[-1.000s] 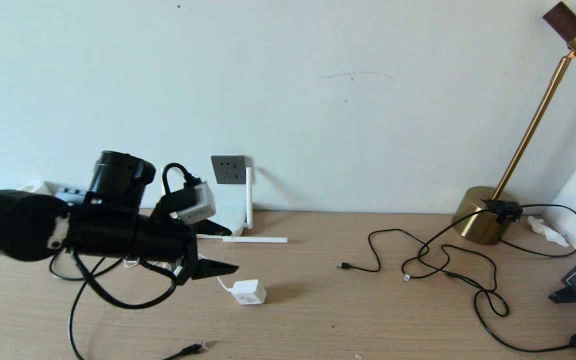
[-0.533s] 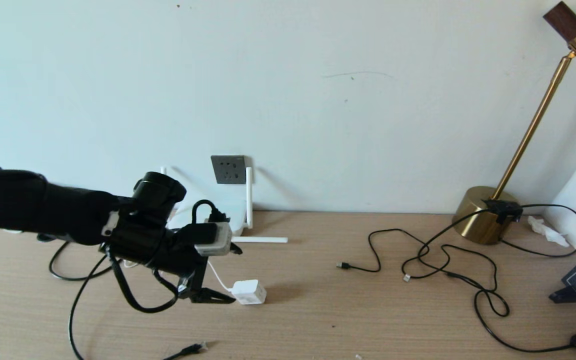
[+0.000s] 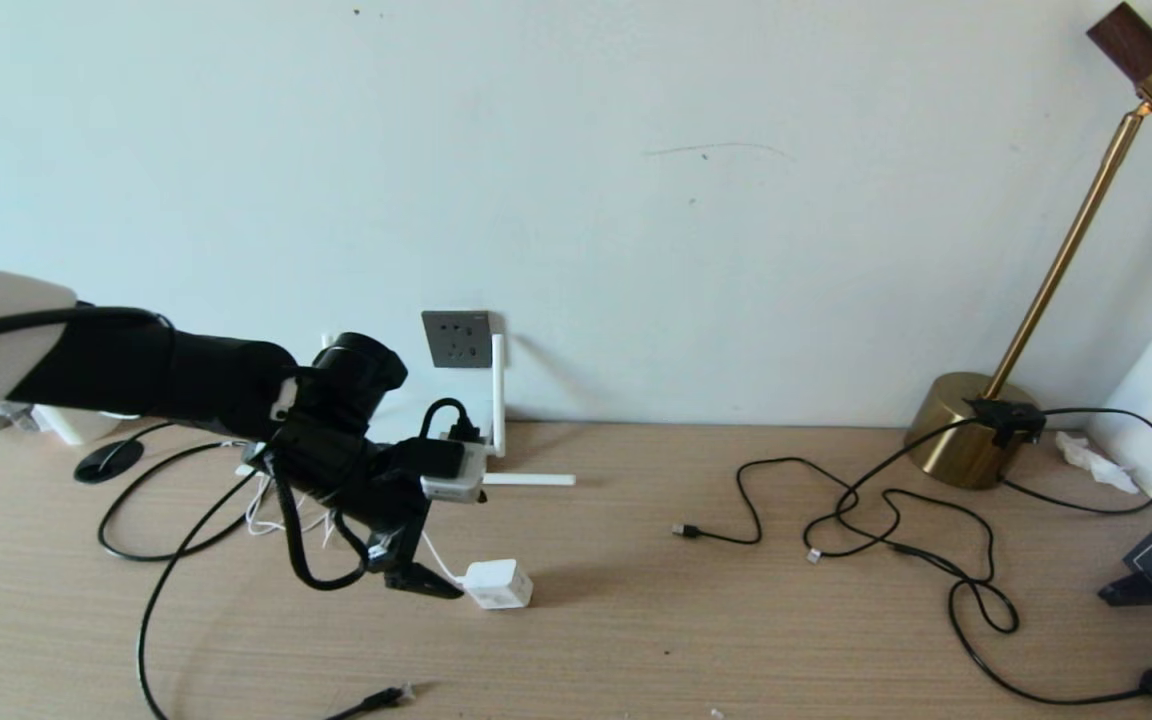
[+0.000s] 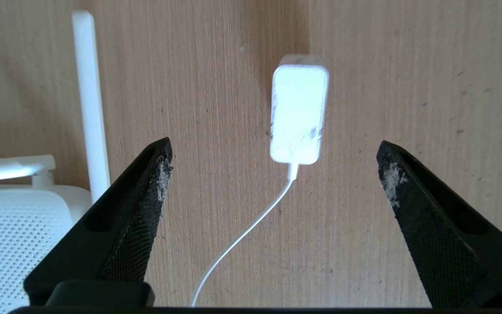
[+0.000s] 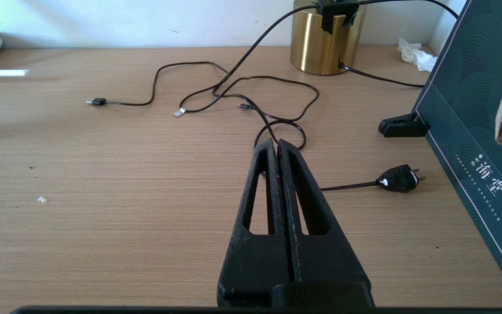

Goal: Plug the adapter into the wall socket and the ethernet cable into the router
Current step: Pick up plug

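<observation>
The white adapter (image 3: 498, 584) lies on the wooden desk with its thin white cord trailing back toward my left arm. My left gripper (image 3: 431, 580) hovers low just behind it, open; in the left wrist view the adapter (image 4: 299, 114) sits ahead of the gripper (image 4: 273, 150), centred between the spread fingers and untouched. The dark grey wall socket (image 3: 457, 339) is on the wall behind. The white router (image 4: 11, 235) stands below the socket, largely hidden by my arm. The ethernet cable's clear tip (image 3: 386, 693) lies near the desk's front edge. My right gripper (image 5: 277, 143) is shut, parked over the desk.
One router antenna (image 3: 526, 480) lies flat on the desk. Thin black cords (image 3: 896, 530) sprawl at the right, ending in a black plug (image 5: 399, 178). A brass lamp base (image 3: 966, 430) stands at the back right. A dark box (image 5: 482, 131) borders the right edge.
My left arm has come down, bringing the open gripper from above the desk to just behind the adapter. The adapter has not moved.
</observation>
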You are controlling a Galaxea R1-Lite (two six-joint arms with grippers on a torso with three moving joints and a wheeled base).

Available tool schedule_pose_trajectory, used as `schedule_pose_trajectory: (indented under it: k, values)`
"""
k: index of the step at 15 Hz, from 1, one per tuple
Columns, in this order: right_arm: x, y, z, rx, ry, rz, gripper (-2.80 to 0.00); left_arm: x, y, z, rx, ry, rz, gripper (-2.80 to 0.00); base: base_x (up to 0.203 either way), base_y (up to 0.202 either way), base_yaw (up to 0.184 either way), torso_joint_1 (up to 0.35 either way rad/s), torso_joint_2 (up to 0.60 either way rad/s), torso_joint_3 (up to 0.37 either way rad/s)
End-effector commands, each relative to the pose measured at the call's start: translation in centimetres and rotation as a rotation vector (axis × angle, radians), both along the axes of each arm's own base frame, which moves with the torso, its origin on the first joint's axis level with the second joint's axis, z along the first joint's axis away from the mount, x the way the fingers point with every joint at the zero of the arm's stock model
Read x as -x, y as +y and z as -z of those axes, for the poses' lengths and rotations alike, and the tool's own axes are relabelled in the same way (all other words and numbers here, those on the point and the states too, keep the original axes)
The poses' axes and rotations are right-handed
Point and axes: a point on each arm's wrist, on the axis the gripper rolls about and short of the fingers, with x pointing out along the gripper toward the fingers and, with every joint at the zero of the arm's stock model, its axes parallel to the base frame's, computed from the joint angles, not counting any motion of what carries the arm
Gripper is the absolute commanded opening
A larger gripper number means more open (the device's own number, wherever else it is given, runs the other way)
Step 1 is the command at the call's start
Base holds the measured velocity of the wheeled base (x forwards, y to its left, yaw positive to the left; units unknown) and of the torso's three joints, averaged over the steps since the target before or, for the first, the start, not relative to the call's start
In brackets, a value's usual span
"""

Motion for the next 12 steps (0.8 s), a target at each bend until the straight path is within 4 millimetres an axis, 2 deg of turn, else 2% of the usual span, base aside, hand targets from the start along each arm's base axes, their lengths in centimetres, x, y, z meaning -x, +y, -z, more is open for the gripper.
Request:
schedule_pose_trajectory:
  k: [1, 7, 12]
  values:
    - [0.0, 0.0, 0.0, 0.000, 0.001, 0.001, -2.80, -1.6, -0.7, 1.3, -0.013, 0.016, 0.009, 0.00, 0.000, 0.000, 0.000, 0.000, 0.00, 0.000]
    - [0.0, 0.0, 0.0, 0.000, 0.002, -0.001, -2.80, -3.0, -2.8, 2.7, -0.022, 0.036, 0.026, 0.00, 0.000, 0.000, 0.000, 0.000, 0.00, 0.000]
    - [0.0, 0.0, 0.0, 0.000, 0.001, -0.001, -2.80, -2.9, -3.6, 3.2, -0.079, 0.073, 0.031, 0.00, 0.000, 0.000, 0.000, 0.000, 0.00, 0.000]
